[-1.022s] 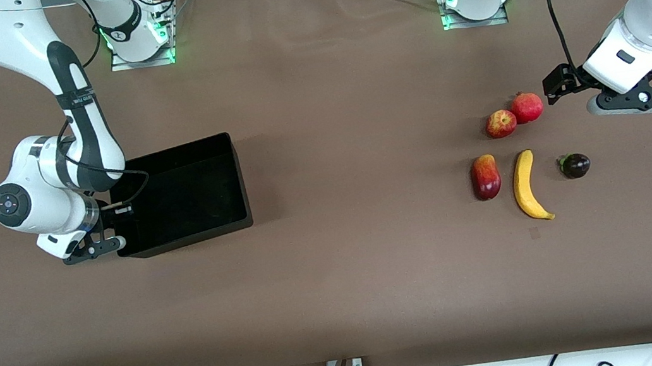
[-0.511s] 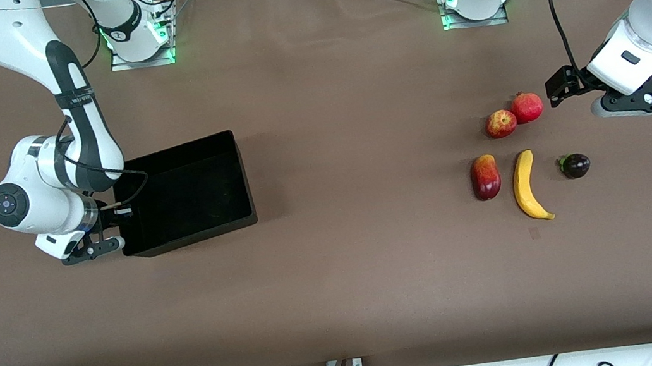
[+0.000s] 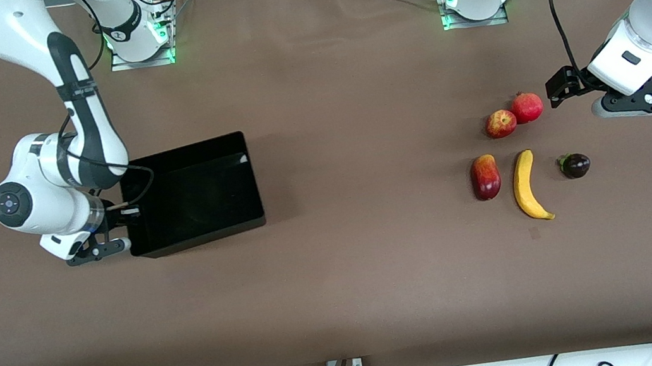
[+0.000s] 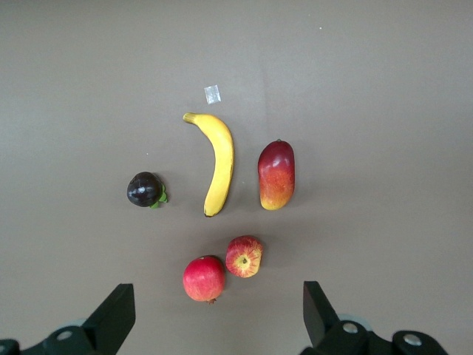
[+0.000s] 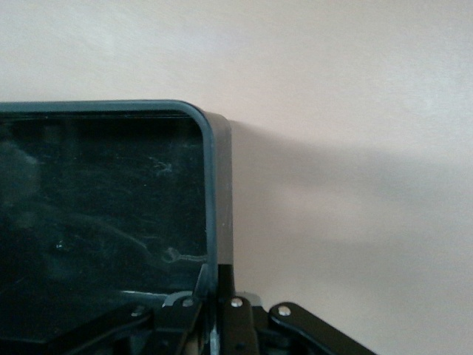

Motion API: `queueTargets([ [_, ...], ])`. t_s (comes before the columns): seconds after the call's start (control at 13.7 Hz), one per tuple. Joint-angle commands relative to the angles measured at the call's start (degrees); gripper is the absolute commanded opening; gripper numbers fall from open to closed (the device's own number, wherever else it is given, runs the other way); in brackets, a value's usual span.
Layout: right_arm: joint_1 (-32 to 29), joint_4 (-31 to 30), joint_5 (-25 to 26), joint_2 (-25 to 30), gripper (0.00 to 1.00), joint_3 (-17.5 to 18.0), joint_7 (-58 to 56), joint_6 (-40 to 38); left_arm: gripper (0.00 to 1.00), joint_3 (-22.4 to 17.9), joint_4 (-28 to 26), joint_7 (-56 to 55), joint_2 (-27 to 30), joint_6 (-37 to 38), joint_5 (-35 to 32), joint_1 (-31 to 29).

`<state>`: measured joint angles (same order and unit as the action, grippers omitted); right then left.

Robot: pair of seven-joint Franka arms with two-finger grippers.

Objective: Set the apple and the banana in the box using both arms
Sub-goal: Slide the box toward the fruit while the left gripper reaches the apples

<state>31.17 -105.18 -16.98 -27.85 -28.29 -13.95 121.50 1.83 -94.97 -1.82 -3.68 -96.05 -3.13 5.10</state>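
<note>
The black box (image 3: 180, 147) stands at the right arm's end of the table. My right gripper (image 3: 122, 227) is shut on the box's wall at about the middle of one side; the right wrist view shows its fingers (image 5: 251, 318) clamping the rim (image 5: 211, 185). The apple (image 3: 501, 123) lies against a pomegranate, and the banana (image 3: 527, 183) lies nearer the front camera. My left gripper (image 3: 645, 103) is open and empty, up over bare table beside the fruit. The left wrist view shows the apple (image 4: 244, 257) and banana (image 4: 219, 159) between its spread fingers (image 4: 118, 314).
A red pomegranate (image 3: 527, 107) touches the apple. A dark-red and yellow mango (image 3: 486, 176) lies beside the banana, and a small dark purple fruit (image 3: 575, 165) lies at the banana's side toward the left arm's end. A scrap of tape (image 4: 213, 94) lies near the banana's tip.
My right gripper has dragged the box a short way toward the left arm's end of the table. My left gripper shifted slightly and then held still. The fruit has not moved.
</note>
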Motion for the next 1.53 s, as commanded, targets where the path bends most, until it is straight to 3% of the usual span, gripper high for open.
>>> queueTargets([
  [0.0,5.2,4.7,-0.9,1.0,0.0,0.0,9.9,-4.7,1.0,0.2,2.0,-0.6,-1.0,0.6,-1.1,-0.1],
  [0.22,11.4,8.5,-1.7,-0.3,0.0,1.0,21.1,-5.5,1.0,0.2,2.0,-0.1,-1.0,0.6,-1.1,-0.3],
  [0.58,12.7,14.7,-5.8,-4.5,0.0,12.0,38.7,-4.8,1.0,0.2,1.8,0.0,-1.0,1.0,-1.3,-0.1],
  [0.8,13.4,17.9,-5.7,-7.5,0.0,15.8,43.4,-3.1,1.0,0.2,1.7,-0.1,-1.1,1.2,-1.3,-0.1],
  [1.31,19.8,19.8,-5.7,-12.9,0.0,16.1,47.3,6.1,1.0,0.5,1.8,-0.1,-2.7,1.1,-1.3,0.5],
  [1.46,19.9,19.8,-5.4,-12.8,0.49,16.0,47.3,6.1,1.0,0.5,0.7,-0.1,-2.7,1.4,-1.3,0.4],
])
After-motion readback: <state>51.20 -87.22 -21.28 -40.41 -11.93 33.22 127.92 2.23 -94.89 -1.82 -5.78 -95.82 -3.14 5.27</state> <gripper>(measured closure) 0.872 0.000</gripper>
